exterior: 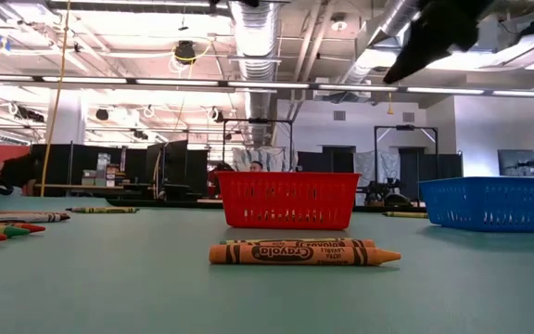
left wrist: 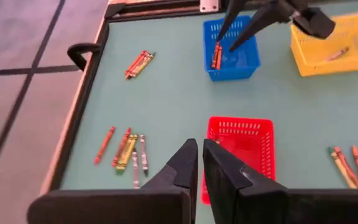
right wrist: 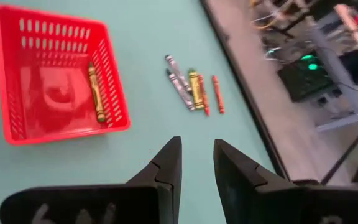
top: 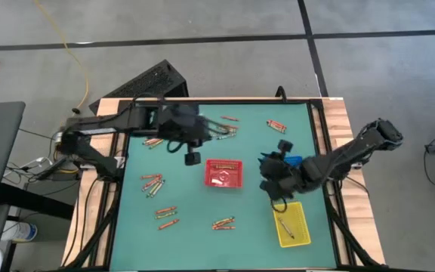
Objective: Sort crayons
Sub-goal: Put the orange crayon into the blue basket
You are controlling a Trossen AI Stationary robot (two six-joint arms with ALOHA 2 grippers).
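Note:
Crayons lie in small groups on the green table [top: 202, 204]: at the left [top: 152, 184], near the front [top: 223, 223] and at the far side [top: 276, 125]. A small group of crayons lies in front of the red tray [exterior: 290, 199]. My left gripper [left wrist: 201, 155] is shut and holds nothing; it hangs above the table just beyond the red tray's [top: 224, 173] far-left corner. My right gripper [right wrist: 197, 155] is open with nothing between its fingers. It hovers over the blue tray [left wrist: 232, 56], which holds orange crayons [left wrist: 217, 55].
A yellow tray [top: 291, 224] at the front right holds one crayon [top: 287, 227]. A yellow-green crayon [right wrist: 94, 92] lies in the red tray [right wrist: 55, 81]. Several crayons [right wrist: 191, 90] lie near the table's raised dark rim [right wrist: 241, 87]. There is bare mat between the groups.

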